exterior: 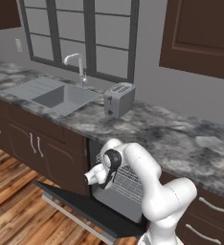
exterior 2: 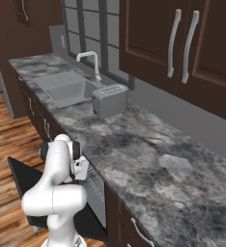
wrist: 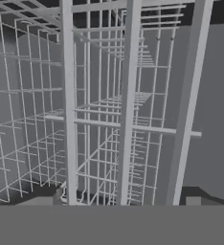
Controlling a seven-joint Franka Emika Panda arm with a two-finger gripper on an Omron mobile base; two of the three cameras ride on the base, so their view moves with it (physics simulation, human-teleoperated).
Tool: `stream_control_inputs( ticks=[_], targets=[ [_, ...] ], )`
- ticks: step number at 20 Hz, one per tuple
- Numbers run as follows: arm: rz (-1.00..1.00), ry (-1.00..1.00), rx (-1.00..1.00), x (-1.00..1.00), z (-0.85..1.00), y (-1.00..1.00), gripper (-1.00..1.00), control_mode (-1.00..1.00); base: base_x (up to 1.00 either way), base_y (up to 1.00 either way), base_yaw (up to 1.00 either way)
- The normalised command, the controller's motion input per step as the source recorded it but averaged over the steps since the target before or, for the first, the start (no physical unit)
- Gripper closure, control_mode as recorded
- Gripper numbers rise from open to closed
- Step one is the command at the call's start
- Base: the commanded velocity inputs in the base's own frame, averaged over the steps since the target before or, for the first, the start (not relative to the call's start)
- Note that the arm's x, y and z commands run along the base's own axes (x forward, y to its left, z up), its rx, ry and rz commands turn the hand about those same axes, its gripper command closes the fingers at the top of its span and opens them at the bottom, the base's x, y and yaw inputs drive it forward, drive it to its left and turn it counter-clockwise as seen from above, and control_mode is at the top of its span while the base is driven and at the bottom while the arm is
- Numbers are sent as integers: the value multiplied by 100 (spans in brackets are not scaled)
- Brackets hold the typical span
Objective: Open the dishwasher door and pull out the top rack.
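One container matters most: the dishwasher, set under the granite counter (exterior: 181,139) to the right of the sink (exterior: 61,95), with the dishwasher door (exterior: 85,206) dropped down nearly flat over the wooden floor (exterior: 8,191), its black inner face up and its silver bar handle along the outer edge. Inside the open cavity the top rack (exterior: 128,179) sits as a shallow basket of thin silver-white wire, and nothing can be seen lying in it. From the hand view the wires of that rack (wrist: 128,105) stand very near, thick front bars crossing a finer grid behind. The gripper (wrist: 116,202) hovers right at the front edge of the rack, its two fingertips (wrist: 42,201) set wide apart with rack bars between them; whether they touch the wire I cannot tell. On the counter above, a silver toaster (exterior: 118,98) stands just beside the sink's right edge, near the curved faucet (exterior: 75,64).
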Motion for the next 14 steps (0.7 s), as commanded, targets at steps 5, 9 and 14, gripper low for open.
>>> stream_control_inputs(
  ticks=[5,9,14],
  targets=[
    [0,1,0,29,-20,-1,-100,-100,0,0,0],
    [0,6,0,27,-12,-4,-100,-100,0,0,0],
    [0,16,5,6,-17,-2,-100,-100,0,0,0]
  ],
)
